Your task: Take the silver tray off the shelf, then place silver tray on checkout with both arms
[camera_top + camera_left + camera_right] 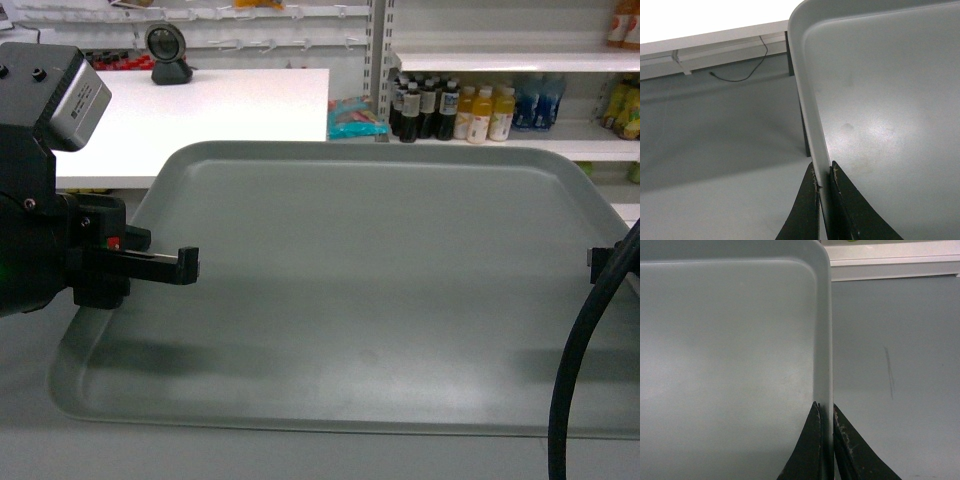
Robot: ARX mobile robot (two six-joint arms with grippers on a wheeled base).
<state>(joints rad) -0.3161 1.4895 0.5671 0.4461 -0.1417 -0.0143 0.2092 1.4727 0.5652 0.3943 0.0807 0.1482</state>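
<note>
The silver tray (380, 290) hangs level in the air over the grey floor, filling most of the head view. My left gripper (188, 266) is shut on its left rim, and the left wrist view shows that rim pinched between the black fingers (824, 172) with the tray's bed (890, 110) to the right. Mostly hidden behind a black cable, my right gripper (597, 265) is shut on the right rim. In the right wrist view its fingers (826, 410) clamp the rim beside the tray's bed (730, 350). The checkout (230, 100) lies beyond the tray at upper left. The shelf (500, 60) stands at upper right.
A black scanner-like device (168, 55) stands on the checkout's far part. Dark and yellow bottles (450, 108) line a lower shelf board, with a teal packet (355, 118) beside them. A thick black cable (580, 360) crosses the right foreground. Dark table legs (790, 60) show beyond the tray's corner.
</note>
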